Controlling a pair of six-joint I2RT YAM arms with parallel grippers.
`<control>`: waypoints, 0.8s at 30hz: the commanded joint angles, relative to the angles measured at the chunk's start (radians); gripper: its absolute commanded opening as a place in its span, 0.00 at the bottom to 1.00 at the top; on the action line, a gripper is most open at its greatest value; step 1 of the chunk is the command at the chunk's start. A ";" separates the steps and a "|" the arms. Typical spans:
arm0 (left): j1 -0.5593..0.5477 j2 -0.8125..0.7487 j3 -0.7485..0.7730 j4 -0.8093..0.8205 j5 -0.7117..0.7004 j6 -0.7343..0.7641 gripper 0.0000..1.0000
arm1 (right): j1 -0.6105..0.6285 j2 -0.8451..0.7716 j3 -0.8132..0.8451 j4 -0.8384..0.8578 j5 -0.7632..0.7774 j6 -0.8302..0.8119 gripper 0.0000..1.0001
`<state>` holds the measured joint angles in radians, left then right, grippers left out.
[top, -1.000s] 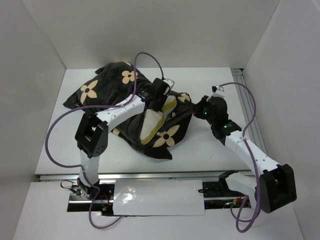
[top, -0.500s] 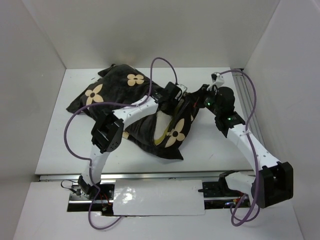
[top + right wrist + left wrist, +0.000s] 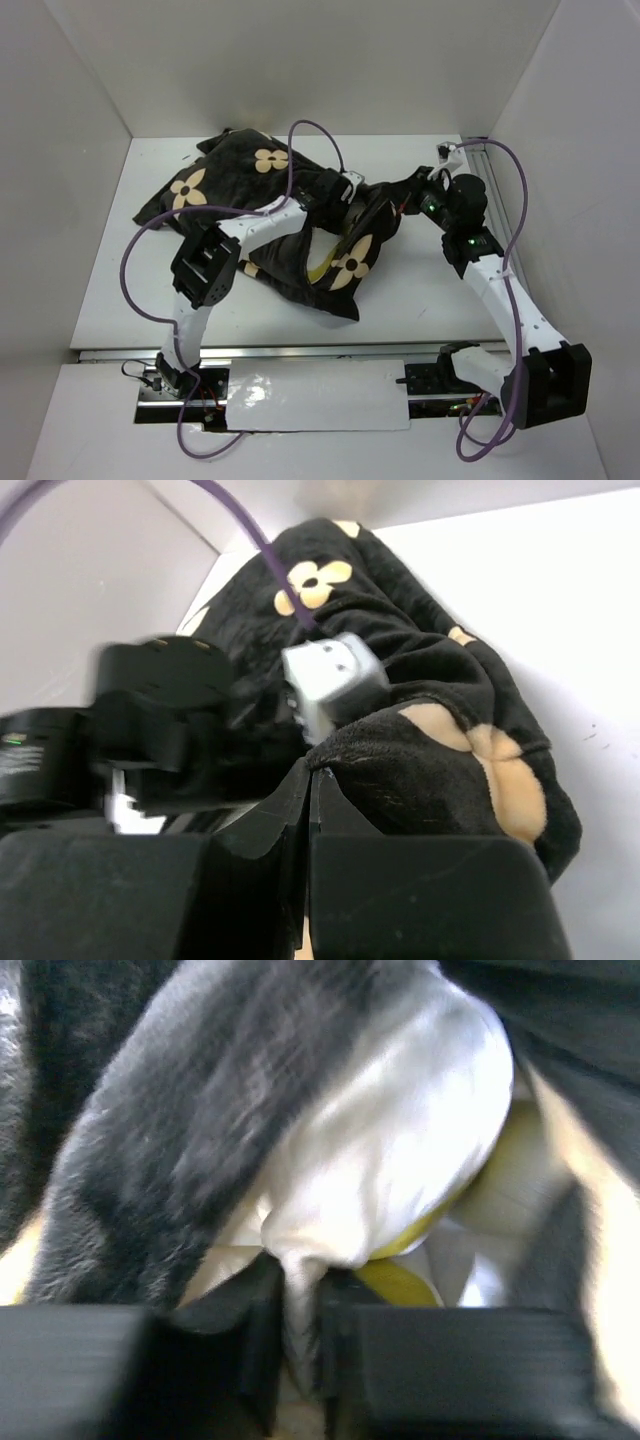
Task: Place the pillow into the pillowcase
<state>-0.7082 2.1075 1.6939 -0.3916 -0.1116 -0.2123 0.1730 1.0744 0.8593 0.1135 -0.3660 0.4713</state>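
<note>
While the left gripper (image 3: 300,1305) pinched a fold of the pillow (image 3: 400,1130) at the mouth of the pillowcase (image 3: 430,680), the right gripper (image 3: 308,780) clamped its plush rim.

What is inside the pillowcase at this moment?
The pillow: its cream body and yellow edge show at the opening, with a fold pinched by the left gripper. How deep it reaches is hidden by the pillowcase fabric.
</note>
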 commanded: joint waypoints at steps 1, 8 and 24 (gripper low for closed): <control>0.018 -0.078 -0.046 -0.205 0.104 0.002 0.31 | -0.026 -0.005 0.023 0.229 0.004 0.010 0.00; 0.018 -0.339 0.001 -0.179 0.106 -0.010 1.00 | -0.035 -0.040 -0.063 -0.033 0.160 -0.074 0.08; 0.007 -0.524 -0.272 -0.285 -0.031 -0.202 0.89 | 0.065 -0.130 -0.124 -0.472 0.073 -0.145 0.78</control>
<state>-0.6601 1.6375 1.4616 -0.6579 -0.1158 -0.3702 0.1822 0.9546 0.6903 -0.2707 -0.2474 0.3321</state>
